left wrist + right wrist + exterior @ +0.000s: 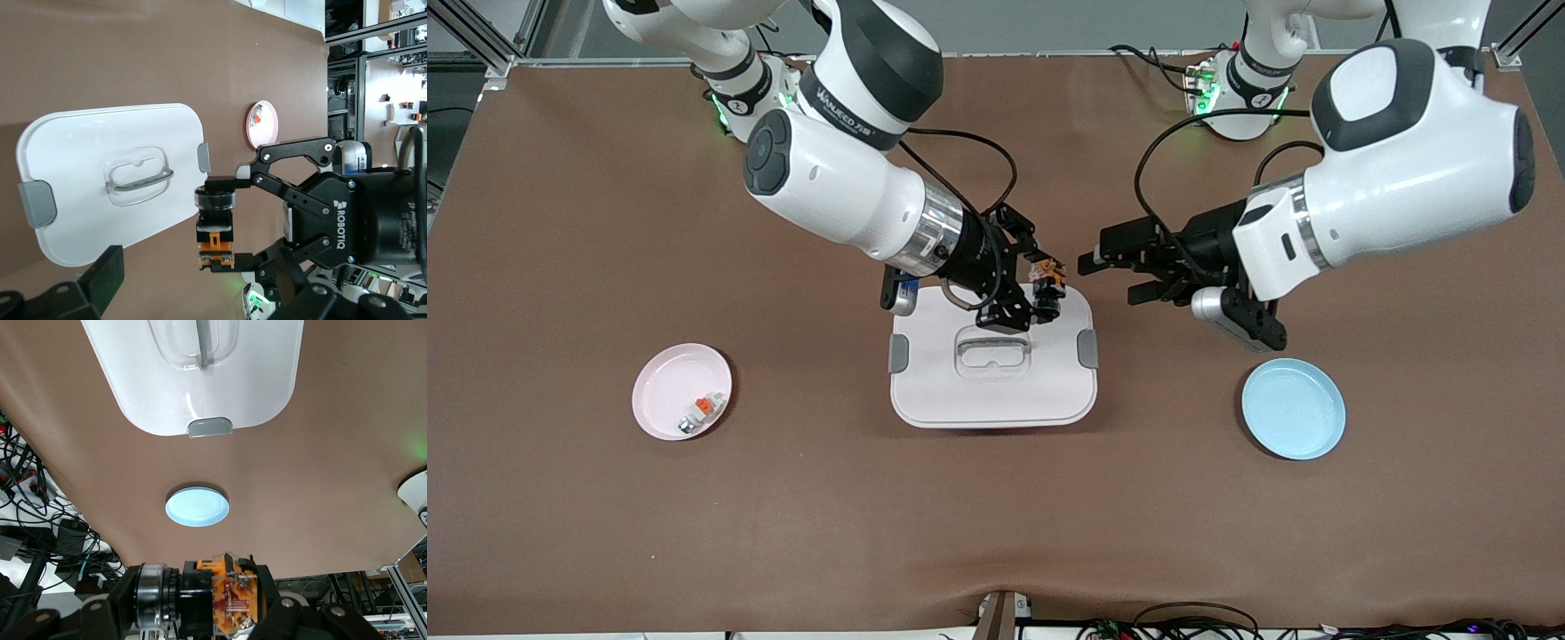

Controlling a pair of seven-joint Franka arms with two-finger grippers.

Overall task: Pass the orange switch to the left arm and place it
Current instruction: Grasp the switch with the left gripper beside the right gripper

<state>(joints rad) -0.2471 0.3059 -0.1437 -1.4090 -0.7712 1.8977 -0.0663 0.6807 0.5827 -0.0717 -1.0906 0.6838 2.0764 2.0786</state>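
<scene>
Switch (1047, 286): pinched in right gripper (1040, 289), held over the box (992, 391) corner nearest the bases.
Right arm: reaches down across the box lid.
Left gripper (1116, 276): fingers spread, empty, slanted down, facing the switch.

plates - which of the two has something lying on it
The pink plate, toward the right arm's end of the table: a small white-and-silver piece with an orange tab lies on it. The blue plate, toward the left arm's end, is bare.
</scene>
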